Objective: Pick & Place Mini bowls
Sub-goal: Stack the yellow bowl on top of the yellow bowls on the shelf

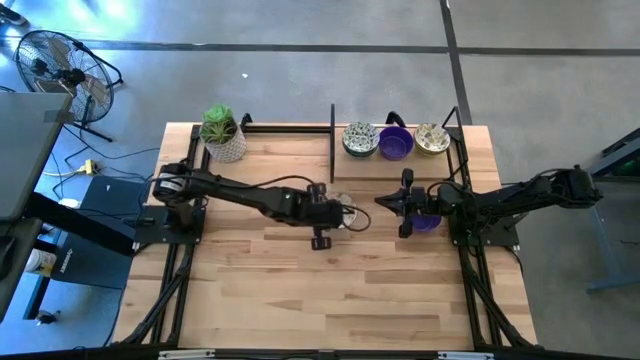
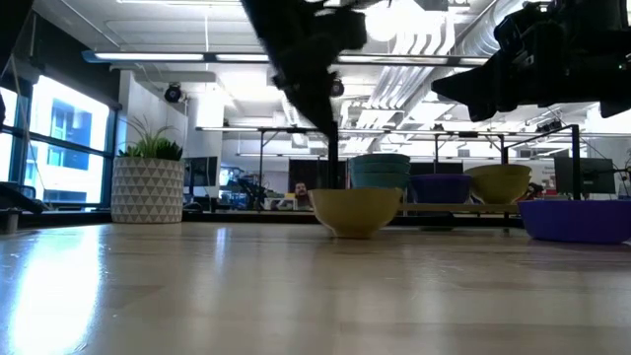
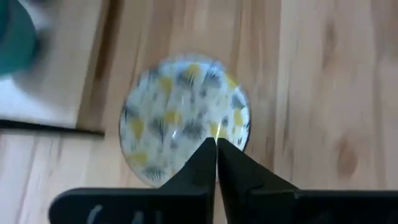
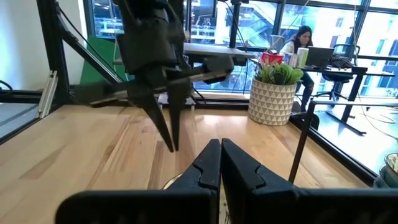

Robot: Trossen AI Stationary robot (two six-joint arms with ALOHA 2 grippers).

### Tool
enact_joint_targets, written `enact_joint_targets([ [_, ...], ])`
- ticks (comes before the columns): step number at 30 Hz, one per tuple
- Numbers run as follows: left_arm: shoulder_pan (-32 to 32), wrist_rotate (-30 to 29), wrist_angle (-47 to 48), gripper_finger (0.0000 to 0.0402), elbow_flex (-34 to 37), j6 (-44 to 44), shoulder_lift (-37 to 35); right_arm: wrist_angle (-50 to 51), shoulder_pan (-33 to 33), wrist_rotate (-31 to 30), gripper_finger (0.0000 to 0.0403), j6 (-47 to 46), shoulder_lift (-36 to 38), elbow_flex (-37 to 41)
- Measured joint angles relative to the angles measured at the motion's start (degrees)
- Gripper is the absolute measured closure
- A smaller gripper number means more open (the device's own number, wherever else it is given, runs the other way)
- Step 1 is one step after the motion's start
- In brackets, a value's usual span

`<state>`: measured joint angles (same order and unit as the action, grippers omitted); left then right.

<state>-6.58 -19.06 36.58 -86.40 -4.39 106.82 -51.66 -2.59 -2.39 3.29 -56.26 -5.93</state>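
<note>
A cream bowl with a yellow and grey speckled pattern (image 3: 183,118) stands on its base on the wooden table, near the middle (image 2: 357,210). My left gripper (image 3: 216,144) hangs shut just above its rim, pointing steeply down (image 4: 172,144), and touches nothing. A purple bowl (image 1: 428,222) sits on the table under my right arm (image 2: 577,219). My right gripper (image 1: 404,205) is shut and level above the table, pointing at the left gripper. More bowls stand on a raised board at the back: patterned (image 1: 360,138), purple (image 1: 396,143) and patterned (image 1: 432,138).
A white pot with a green plant (image 1: 222,133) stands at the far left corner. A black frame with upright posts (image 1: 332,140) borders the raised board (image 1: 345,170). The near half of the table (image 1: 330,300) is bare wood. A person (image 4: 298,40) sits at a desk beyond the table.
</note>
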Motion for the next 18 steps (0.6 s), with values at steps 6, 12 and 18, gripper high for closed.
enact_joint_targets([
  [6, -0.18, -3.98, -11.64, 0.0387, 12.73, -3.91, -7.99, 0.36, 0.02, 0.24, 0.0402, -0.28, -0.01, 0.0],
  [12, -0.21, -4.1, -30.19, 0.04, 29.84, -7.86, -16.96, 1.78, 0.02, -0.43, 0.0403, -1.45, 0.01, 0.07],
  [18, -0.18, -4.43, -54.76, 0.0399, 46.13, -9.67, -20.56, 13.15, 0.0, -3.41, 0.0402, -6.09, 0.05, -5.38],
])
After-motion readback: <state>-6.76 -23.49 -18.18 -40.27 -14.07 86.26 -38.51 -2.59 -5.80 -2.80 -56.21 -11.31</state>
